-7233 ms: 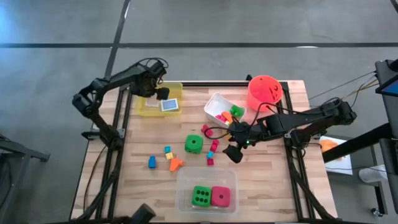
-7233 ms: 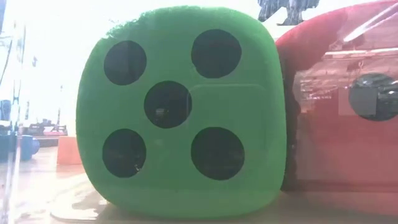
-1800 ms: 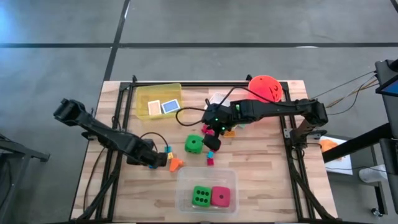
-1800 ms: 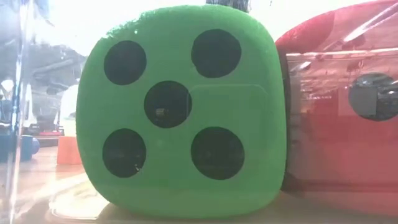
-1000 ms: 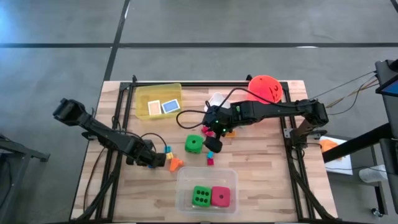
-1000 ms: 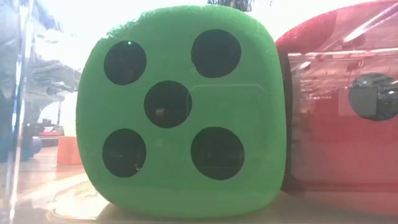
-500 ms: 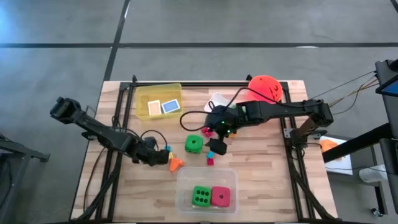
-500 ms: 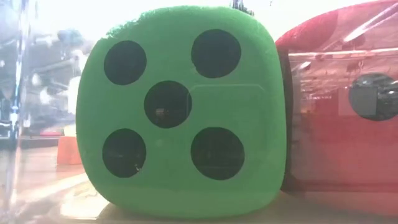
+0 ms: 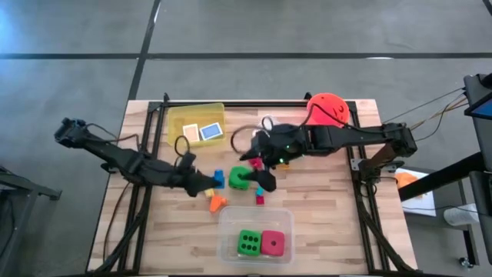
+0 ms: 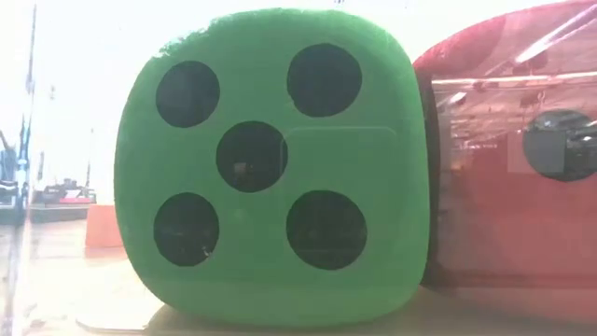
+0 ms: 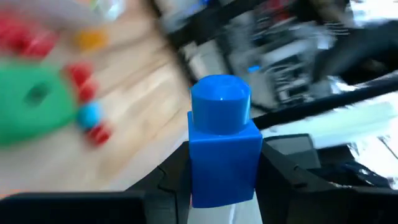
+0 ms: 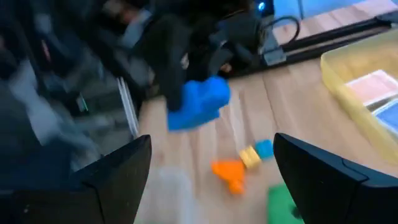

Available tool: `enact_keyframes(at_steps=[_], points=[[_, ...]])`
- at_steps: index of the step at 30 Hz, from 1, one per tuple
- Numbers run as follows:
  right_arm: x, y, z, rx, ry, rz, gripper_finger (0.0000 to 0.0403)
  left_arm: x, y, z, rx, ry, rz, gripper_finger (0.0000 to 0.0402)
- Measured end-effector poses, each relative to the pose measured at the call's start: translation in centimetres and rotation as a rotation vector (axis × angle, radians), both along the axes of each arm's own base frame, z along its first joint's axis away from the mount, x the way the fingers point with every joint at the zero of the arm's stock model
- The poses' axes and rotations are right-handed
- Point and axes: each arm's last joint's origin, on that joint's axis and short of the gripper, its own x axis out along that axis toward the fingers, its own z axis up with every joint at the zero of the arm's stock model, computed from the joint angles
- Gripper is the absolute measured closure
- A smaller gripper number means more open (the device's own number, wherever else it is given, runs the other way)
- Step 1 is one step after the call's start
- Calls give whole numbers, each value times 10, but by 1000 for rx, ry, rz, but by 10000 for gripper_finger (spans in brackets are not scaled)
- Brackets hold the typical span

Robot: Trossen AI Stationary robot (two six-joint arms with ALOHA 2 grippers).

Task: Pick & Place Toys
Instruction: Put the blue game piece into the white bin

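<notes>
The left arm is reaching in from the table's left edge, and the left gripper is hanging over the middle of the wooden table, just left of the loose green die. Its fingers are closing on a blue block; in the left wrist view the same blue block is sitting upright between the two dark fingers, stud pointing away from the wrist. Below it on the table an orange block is lying next to a small yellow block.

Behind the gripper, at the far left of the table, a yellow tub is holding a beige tile and a blue tile side by side.

The loose green die is resting near the table's centre, with small red and pink blocks scattered just to its right. Nearer the front edge a clear tub is holding a second green die and a pink die, touching each other.

The right arm is stretching across from the table's right side, and the right gripper is hovering just right of the loose green die. Its fingers are standing wide apart with nothing between them in the right wrist view. An orange bucket is standing at the far right corner.
</notes>
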Motion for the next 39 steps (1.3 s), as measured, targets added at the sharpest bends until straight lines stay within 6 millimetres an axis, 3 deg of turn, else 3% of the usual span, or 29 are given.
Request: enact_keyframes(at_steps=[5,9,19,39], points=[[5,-14,10,237,-71,-141,74,5,0,15,179,-91,32,281],[10,-13,14,357,-112,-183,74,11,4,20,255,-93,109,281],[13,-16,10,385,-104,-267,74,21,17,25,243,-128,182,281],[14,-27,9,361,-113,-315,74,43,23,28,202,-257,162,281]])
